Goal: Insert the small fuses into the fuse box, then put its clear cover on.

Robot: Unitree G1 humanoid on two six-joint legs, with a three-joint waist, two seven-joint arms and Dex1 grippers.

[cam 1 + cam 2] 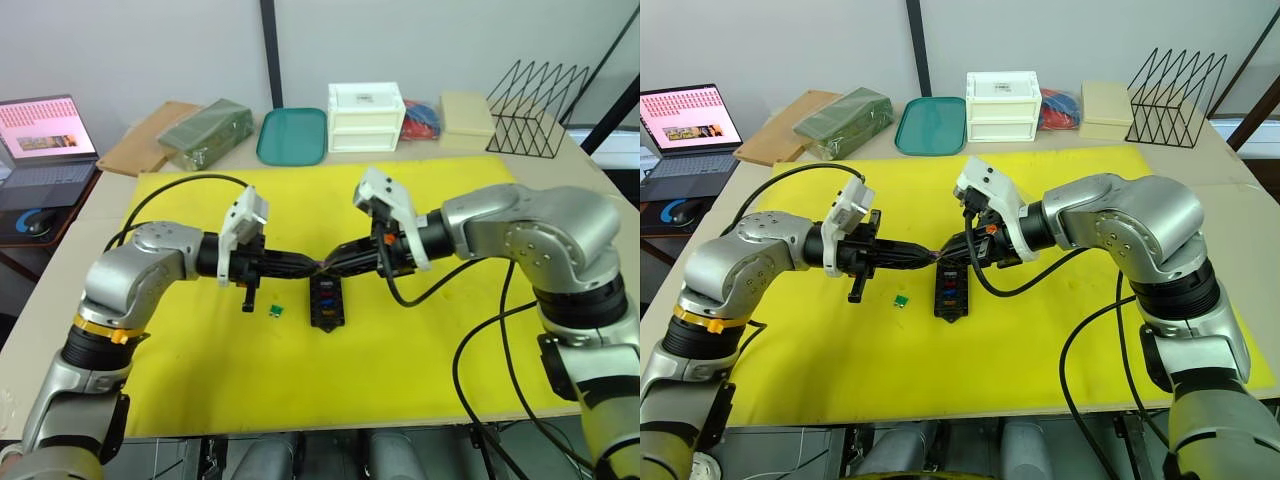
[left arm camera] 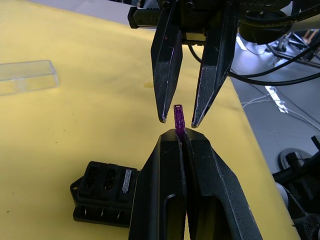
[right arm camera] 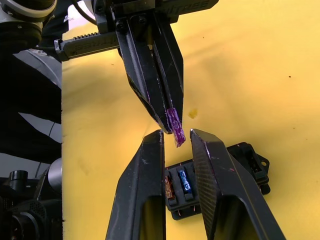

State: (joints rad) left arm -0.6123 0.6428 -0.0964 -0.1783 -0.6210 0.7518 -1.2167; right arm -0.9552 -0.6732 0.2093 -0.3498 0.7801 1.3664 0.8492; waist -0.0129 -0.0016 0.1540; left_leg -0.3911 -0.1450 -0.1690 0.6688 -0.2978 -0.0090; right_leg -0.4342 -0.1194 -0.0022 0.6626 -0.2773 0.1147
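Above the black fuse box (image 1: 327, 300) on the yellow mat (image 1: 200, 380), my two grippers meet tip to tip. My left gripper (image 2: 181, 137) is shut on a purple fuse (image 2: 178, 117) that sticks out past its tips. My right gripper (image 3: 176, 134) is open, one finger on each side of that fuse's free end. A blue fuse (image 3: 184, 181) and a tan one (image 3: 169, 187) sit in the box's slots. A green fuse (image 1: 274, 310) lies loose on the mat, left of the box. The clear cover (image 2: 25, 75) lies flat on the mat.
Along the table's back stand a teal tray (image 1: 292, 135), a white drawer box (image 1: 366, 117), a beige box (image 1: 466, 112), a black wire rack (image 1: 535, 105) and a green package (image 1: 205, 132). A laptop (image 1: 45, 135) sits far left. Cables trail from both arms.
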